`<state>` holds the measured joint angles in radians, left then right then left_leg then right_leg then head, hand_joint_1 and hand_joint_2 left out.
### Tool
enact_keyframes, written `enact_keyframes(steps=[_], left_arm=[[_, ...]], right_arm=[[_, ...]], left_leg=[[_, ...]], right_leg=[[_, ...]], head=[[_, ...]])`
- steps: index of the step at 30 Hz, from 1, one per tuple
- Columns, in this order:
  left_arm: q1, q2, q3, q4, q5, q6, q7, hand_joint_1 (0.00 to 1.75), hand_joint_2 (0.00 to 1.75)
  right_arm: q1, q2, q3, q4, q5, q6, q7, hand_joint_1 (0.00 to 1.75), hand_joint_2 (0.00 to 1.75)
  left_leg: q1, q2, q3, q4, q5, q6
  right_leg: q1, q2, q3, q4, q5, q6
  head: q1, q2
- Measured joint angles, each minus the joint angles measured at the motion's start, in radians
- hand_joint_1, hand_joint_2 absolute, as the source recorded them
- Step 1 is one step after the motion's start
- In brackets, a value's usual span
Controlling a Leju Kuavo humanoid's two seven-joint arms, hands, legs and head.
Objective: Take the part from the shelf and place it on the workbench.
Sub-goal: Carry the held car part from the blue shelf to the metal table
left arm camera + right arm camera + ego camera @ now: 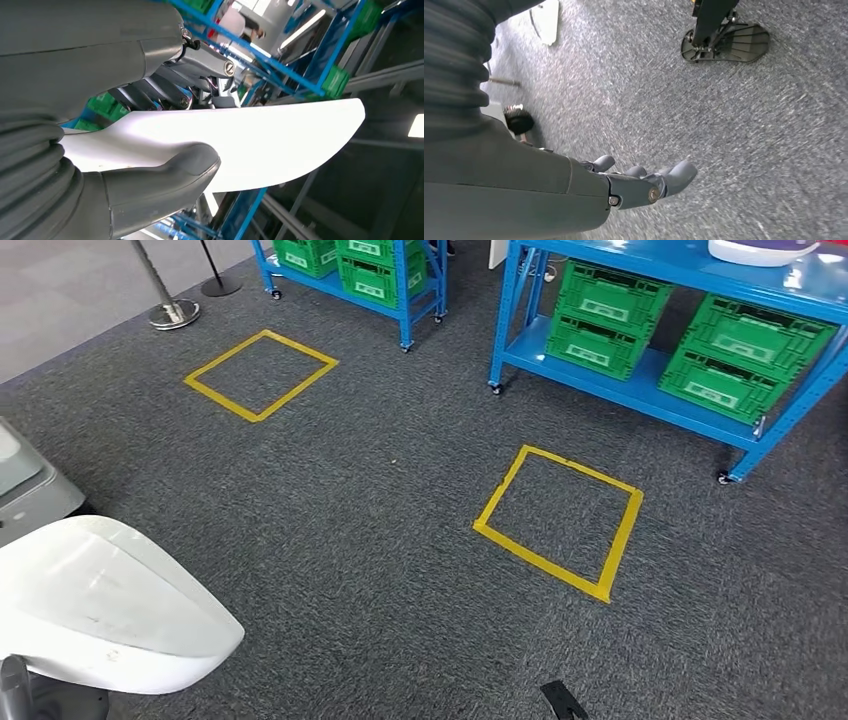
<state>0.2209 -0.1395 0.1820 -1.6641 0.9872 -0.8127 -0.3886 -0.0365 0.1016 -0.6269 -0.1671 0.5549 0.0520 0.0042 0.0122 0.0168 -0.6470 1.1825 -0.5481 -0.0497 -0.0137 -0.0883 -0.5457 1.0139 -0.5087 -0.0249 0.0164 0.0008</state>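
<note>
A large white curved part (100, 605) fills the lower left of the head view. My left hand (165, 125) grips this white part (260, 142), thumb (165, 172) on one face and darker fingers (165, 92) on the other. My right hand (644, 182) hangs over the grey carpet with its fingers apart and nothing in them. Blue shelves (640, 390) with green crates (745, 355) stand ahead at the upper right.
Two yellow tape squares (560, 522) (260, 373) mark the grey carpet. A second blue shelf (400, 290) with green crates stands further back. Stanchion bases (173, 312) sit at the upper left. A grey unit (30, 485) is at the left edge.
</note>
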Motion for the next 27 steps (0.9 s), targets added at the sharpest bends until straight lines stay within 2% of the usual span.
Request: enact_keyframes(steps=[2,3,4,5,6,7,8,9,10,11,12,13,14,15,17,18,19,21,22,23,25,26,27], left_arm=[[-0.004,-0.013,0.007,-0.008,-0.020,0.002,0.018,1.75,1.75],[-0.006,-0.017,0.008,-0.011,-0.031,0.004,0.022,1.75,1.75],[-0.009,-0.021,0.009,-0.013,-0.044,0.007,0.024,1.75,1.75],[-0.011,-0.025,0.010,-0.014,-0.055,0.011,0.023,1.75,1.75],[-0.013,-0.027,0.011,-0.015,-0.064,0.014,0.020,1.75,1.75],[-0.016,-0.028,0.012,-0.016,-0.070,0.017,0.015,1.75,1.75],[-0.021,-0.029,0.013,-0.016,-0.073,0.019,0.010,1.75,1.75],[-0.026,-0.030,0.013,-0.015,-0.073,0.019,0.006,1.75,1.75],[-0.031,-0.029,0.014,-0.014,-0.072,0.019,0.003,1.75,1.75],[-0.034,-0.028,0.015,-0.012,-0.070,0.019,0.001,1.75,1.75],[-0.035,-0.025,0.015,-0.009,-0.068,0.019,0.000,1.75,1.75],[-0.034,-0.020,0.015,-0.007,-0.065,0.023,0.002,1.75,1.75],[-0.032,-0.012,0.015,-0.005,-0.059,0.031,0.008,1.75,1.75],[-0.028,-0.003,0.013,-0.004,-0.052,0.042,0.015,1.75,1.75],[-0.017,0.020,0.007,-0.004,-0.044,0.061,0.026,1.75,1.75],[-0.010,0.031,0.005,-0.005,-0.045,0.066,0.028,1.75,1.75],[-0.003,0.040,0.003,-0.006,-0.045,0.070,0.028,1.75,1.75],[0.010,0.065,0.000,-0.007,-0.030,0.078,0.029,1.75,1.75],[0.014,0.081,-0.002,-0.005,-0.020,0.081,0.028,1.75,1.75],[0.015,0.099,-0.006,-0.003,-0.013,0.086,0.026,1.75,1.75],[0.015,0.130,-0.016,0.001,-0.019,0.096,0.012,1.75,1.75],[0.019,0.141,-0.020,0.003,-0.028,0.100,0.001,1.75,1.75],[0.027,0.150,-0.023,0.002,-0.042,0.103,-0.011,1.75,1.75]], right_arm=[[-0.002,-0.002,0.000,0.000,-0.005,0.001,0.004,0.00,1.75],[-0.003,-0.003,0.000,0.000,-0.009,0.001,0.002,0.00,1.75],[-0.005,-0.004,0.000,0.000,-0.013,0.002,-0.003,0.00,1.75],[-0.007,-0.004,0.000,0.000,-0.017,0.003,-0.012,0.00,1.75],[-0.010,-0.005,0.000,0.000,-0.020,0.005,-0.025,0.00,1.75],[-0.012,-0.005,-0.001,0.000,-0.022,0.007,-0.039,0.00,1.75],[-0.013,-0.005,-0.001,0.000,-0.023,0.010,-0.051,0.00,1.75],[-0.014,-0.005,-0.001,0.000,-0.024,0.014,-0.058,0.00,1.75],[-0.013,-0.004,-0.001,0.000,-0.024,0.016,-0.058,0.00,1.75],[-0.011,-0.004,-0.001,0.000,-0.025,0.017,-0.052,0.00,1.75],[-0.010,-0.003,-0.002,0.000,-0.028,0.016,-0.040,0.00,1.75],[-0.008,-0.001,-0.004,0.000,-0.034,0.012,-0.024,0.00,1.75],[-0.007,0.000,-0.008,0.000,-0.044,0.006,-0.004,0.00,1.75],[-0.006,0.002,-0.014,0.000,-0.056,-0.003,0.019,0.00,1.75],[-0.005,0.006,-0.031,0.000,-0.077,-0.023,0.066,0.00,1.75],[-0.004,0.008,-0.039,0.000,-0.084,-0.032,0.084,0.00,1.75],[-0.003,0.010,-0.047,0.000,-0.090,-0.039,0.097,0.00,1.75],[-0.002,0.017,-0.063,0.000,-0.104,-0.049,0.107,0.00,1.75],[-0.002,0.021,-0.070,0.000,-0.110,-0.051,0.107,0.00,1.75],[-0.001,0.024,-0.077,0.000,-0.112,-0.051,0.104,0.00,1.75],[0.003,0.028,-0.084,0.000,-0.098,-0.041,0.093,0.00,1.75],[0.006,0.030,-0.084,0.000,-0.086,-0.034,0.086,0.00,1.75],[0.008,0.031,-0.084,0.000,-0.072,-0.025,0.077,0.00,1.75]], left_leg=[[-0.003,0.046,0.070,-0.124,0.043,0.011],[-0.004,0.059,0.086,-0.153,0.052,0.018],[-0.007,0.059,0.086,-0.160,0.053,0.026],[-0.008,0.045,0.082,-0.161,0.057,0.034],[-0.007,0.033,0.081,-0.164,0.060,0.041],[-0.005,0.022,0.081,-0.167,0.064,0.048],[-0.002,0.011,0.082,-0.171,0.069,0.054],[-0.001,-0.001,0.082,-0.173,0.072,0.059],[-0.001,-0.013,0.079,-0.173,0.075,0.063],[-0.002,-0.028,0.077,-0.172,0.077,0.065],[-0.003,-0.044,0.075,-0.171,0.078,0.066],[-0.004,-0.060,0.074,-0.170,0.079,0.066],[-0.004,-0.076,0.073,-0.169,0.080,0.065],[-0.004,-0.092,0.073,-0.167,0.081,0.063],[-0.005,-0.119,0.070,-0.163,0.081,0.055],[-0.005,-0.131,0.066,-0.162,0.082,0.049],[-0.004,-0.142,0.063,-0.162,0.084,0.041],[-0.001,-0.158,0.055,-0.167,0.090,0.025],[-0.002,-0.146,0.049,-0.161,0.086,0.020],[-0.003,-0.121,0.037,-0.139,0.071,0.016],[-0.004,-0.055,-0.011,-0.033,0.010,0.010],[-0.003,-0.037,-0.042,0.037,-0.023,0.007],[-0.001,-0.029,-0.065,0.092,-0.044,0.004]], right_leg=[[0.005,-0.024,0.004,0.004,-0.005,0.010],[0.007,-0.034,0.006,0.006,-0.007,0.016],[0.009,-0.044,0.009,0.006,-0.008,0.022],[0.008,-0.054,0.012,0.005,-0.007,0.029],[0.006,-0.051,0.014,0.006,-0.010,0.036],[0.003,-0.030,0.013,0.015,-0.019,0.043],[0.000,0.002,0.002,0.042,-0.040,0.048],[-0.002,0.041,-0.020,0.094,-0.071,0.051],[-0.002,0.068,-0.051,0.161,-0.105,0.051],[-0.002,0.080,-0.084,0.230,-0.134,0.051],[-0.001,0.084,-0.109,0.279,-0.146,0.049],[-0.001,0.086,-0.116,0.290,-0.138,0.047],[0.000,0.089,-0.106,0.262,-0.111,0.043],[-0.001,0.098,-0.078,0.199,-0.073,0.039],[-0.002,0.139,-0.021,0.067,-0.021,0.032],[-0.002,0.153,-0.005,0.029,-0.010,0.030],[0.000,0.158,-0.001,0.015,-0.010,0.027],[0.001,0.136,0.000,0.010,-0.004,0.017],[0.000,0.124,0.001,0.005,-0.001,0.009],[-0.001,0.111,0.002,0.000,0.003,0.001],[0.001,0.083,0.003,-0.005,0.004,-0.010],[0.003,0.068,0.003,-0.005,0.004,-0.013],[0.004,0.054,0.002,-0.005,0.003,-0.014]], head=[[0.001,0.000],[0.002,0.000],[0.003,0.000],[0.004,0.000],[0.004,0.000],[0.005,0.000],[0.007,0.000],[0.009,0.000],[0.011,0.000],[0.012,0.000],[0.013,0.000],[0.013,0.000],[0.013,0.000],[0.013,0.000],[0.012,0.000],[0.012,0.000],[0.012,0.000],[0.012,0.000],[0.012,0.000],[0.010,0.000],[0.007,0.000],[0.006,0.000],[0.007,0.000]])
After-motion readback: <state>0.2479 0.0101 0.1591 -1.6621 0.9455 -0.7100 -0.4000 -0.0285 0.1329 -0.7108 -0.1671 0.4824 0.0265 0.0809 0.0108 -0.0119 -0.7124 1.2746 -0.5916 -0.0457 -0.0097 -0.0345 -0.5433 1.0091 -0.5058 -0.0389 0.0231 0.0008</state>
